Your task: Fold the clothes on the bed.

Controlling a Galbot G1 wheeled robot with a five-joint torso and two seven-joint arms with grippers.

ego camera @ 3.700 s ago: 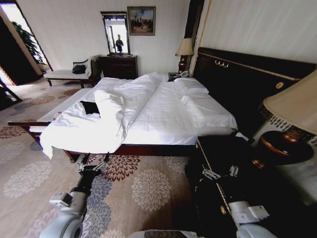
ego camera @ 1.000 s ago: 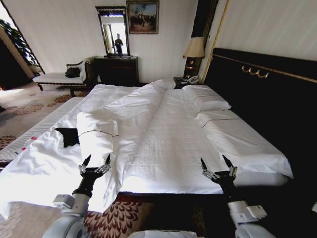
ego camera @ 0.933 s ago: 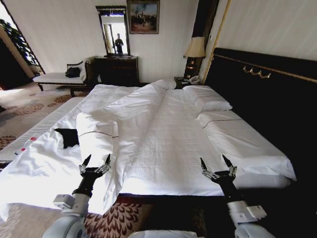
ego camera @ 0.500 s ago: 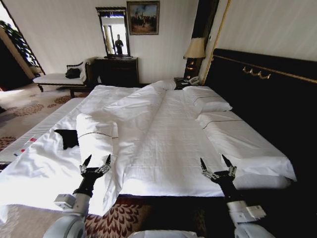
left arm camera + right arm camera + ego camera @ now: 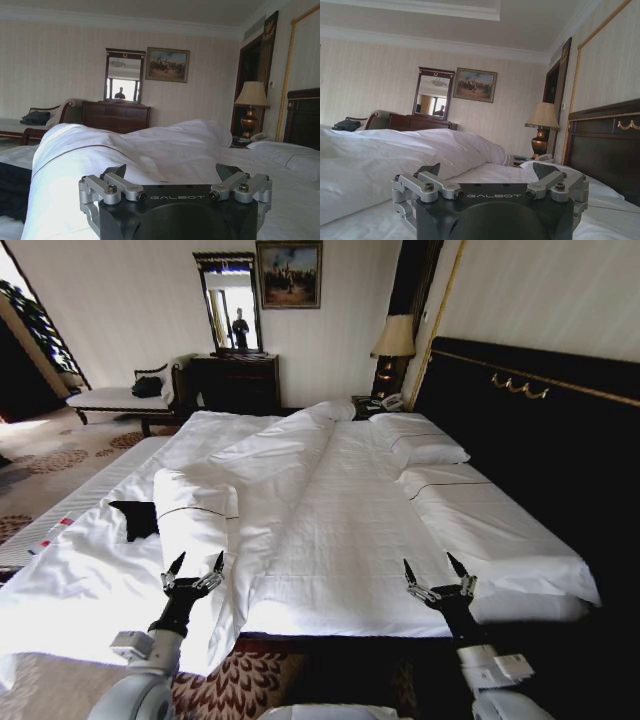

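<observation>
The clothes are a black T-shirt (image 5: 137,517) lying on the bed's (image 5: 345,525) white cover, to the left of a bunched-up duvet fold (image 5: 195,510) that hides part of it. My left gripper (image 5: 196,561) hovers open over the near edge of the bed, close to that fold and nearer to me than the shirt. In the left wrist view the open left gripper (image 5: 171,172) faces the duvet, with the black cloth (image 5: 10,192) off to one side. My right gripper (image 5: 428,563) is open too, above the bed's near edge farther right. The right gripper (image 5: 486,170) holds nothing.
A dark headboard (image 5: 530,430) runs along the right. Pillows (image 5: 425,450) lie beside it. A lamp (image 5: 393,340), a dresser with a mirror (image 5: 238,380) and a bench (image 5: 115,398) stand at the back. A small red-and-white item (image 5: 62,524) lies far left. Patterned carpet (image 5: 245,675) shows below.
Since the earliest frame the camera has come close up to the bed, which now spreads across the view. Over the last second both grippers have stayed still and open.
</observation>
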